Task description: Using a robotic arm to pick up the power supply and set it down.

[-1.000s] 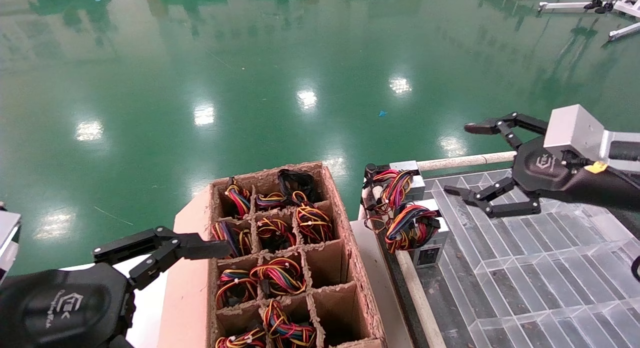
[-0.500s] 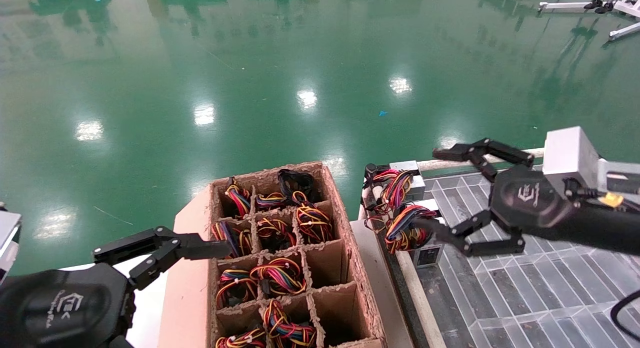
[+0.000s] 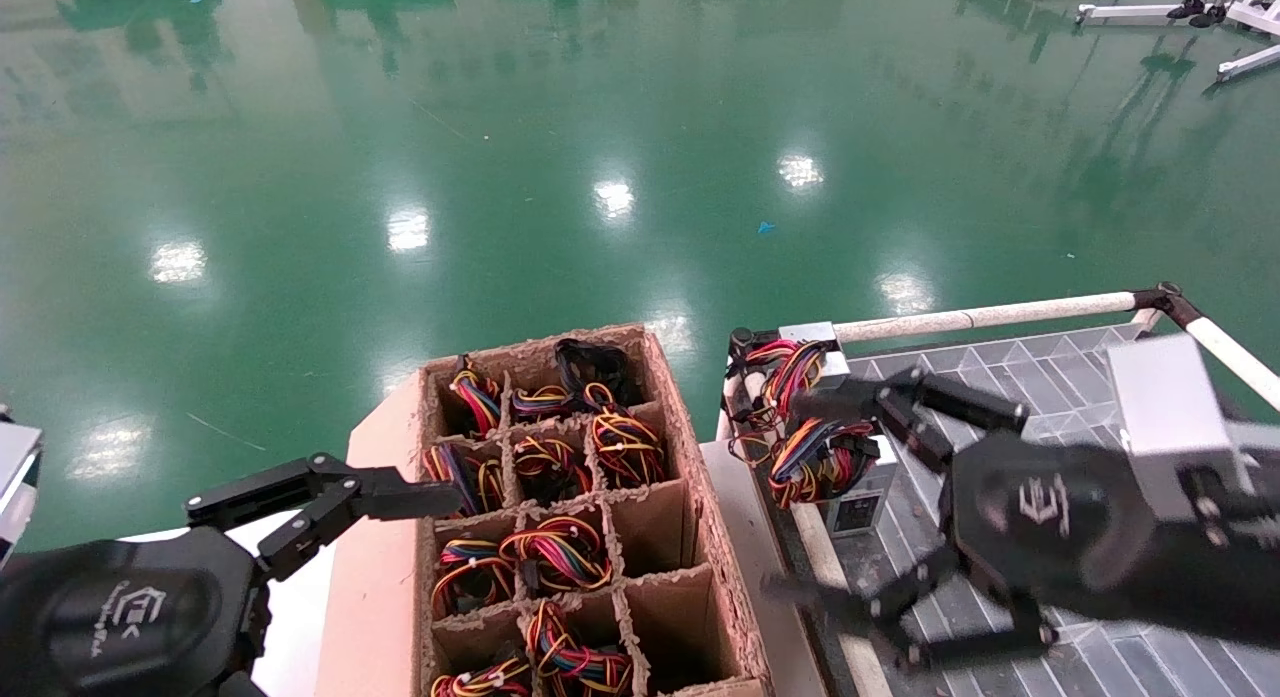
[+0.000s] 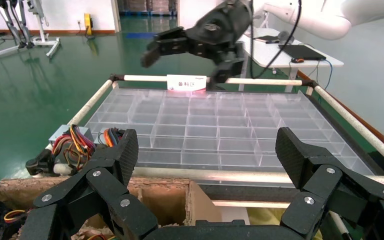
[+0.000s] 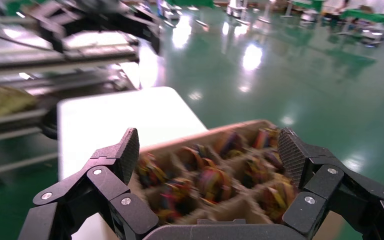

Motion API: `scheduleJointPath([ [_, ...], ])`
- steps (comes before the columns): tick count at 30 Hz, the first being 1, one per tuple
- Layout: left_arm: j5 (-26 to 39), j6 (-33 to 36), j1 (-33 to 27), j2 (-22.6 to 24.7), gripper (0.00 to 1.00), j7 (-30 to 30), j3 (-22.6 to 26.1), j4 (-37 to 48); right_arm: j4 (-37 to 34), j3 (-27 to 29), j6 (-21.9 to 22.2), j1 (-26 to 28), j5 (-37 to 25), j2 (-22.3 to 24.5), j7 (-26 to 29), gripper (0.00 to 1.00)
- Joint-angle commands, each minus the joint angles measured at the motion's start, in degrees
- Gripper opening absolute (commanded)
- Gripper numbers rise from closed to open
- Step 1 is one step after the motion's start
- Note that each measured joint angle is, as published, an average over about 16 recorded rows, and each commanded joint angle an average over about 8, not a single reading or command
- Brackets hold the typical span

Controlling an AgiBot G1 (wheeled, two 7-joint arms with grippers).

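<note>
The right gripper (image 3: 830, 497) hangs with its fingers spread wide apart and nothing between them, at the near right of the scene, above the left edge of the clear tray (image 3: 1010, 377) and the gap beside the cardboard box (image 3: 700, 537). Its near finger (image 3: 850, 612) reaches over the tray's white rail, and its far finger (image 3: 905, 397) sits just by the wire bundles. The left gripper (image 3: 400, 499) rests at the near left, its fingers also parted and holding nothing, with the tip at the left wall of the box. The box is split into cells, most holding coils of coloured wire (image 3: 555, 552). Just right of the box, on the tray's left edge, a power supply (image 3: 860, 492) stands with its wire loop (image 3: 815, 457) on top, label facing near. A second one (image 3: 815, 349) stands behind it in the tray's far left corner. Beyond lies the glossy green floor (image 3: 500, 157)
</note>
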Motion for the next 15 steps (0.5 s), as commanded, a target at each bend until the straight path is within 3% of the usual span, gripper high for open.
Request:
scheduleJointPath([
  [1,0.0,0.0,0.0,0.0,1.0,0.0,0.0,0.0,2.0,0.3,-0.1,-1.6,1.5,0.3,1.6,1.0],
  [8,0.0,0.0,0.0,0.0,1.0,0.0,0.0,0.0,8.3,1.2,-0.4,-6.5,6.2,1.3,6.2,1.0],
  [15,0.0,0.0,0.0,0.0,1.0,0.0,0.0,0.0,10.4,1.6,-0.6,-8.1,7.9,1.7,7.3,1.0],
])
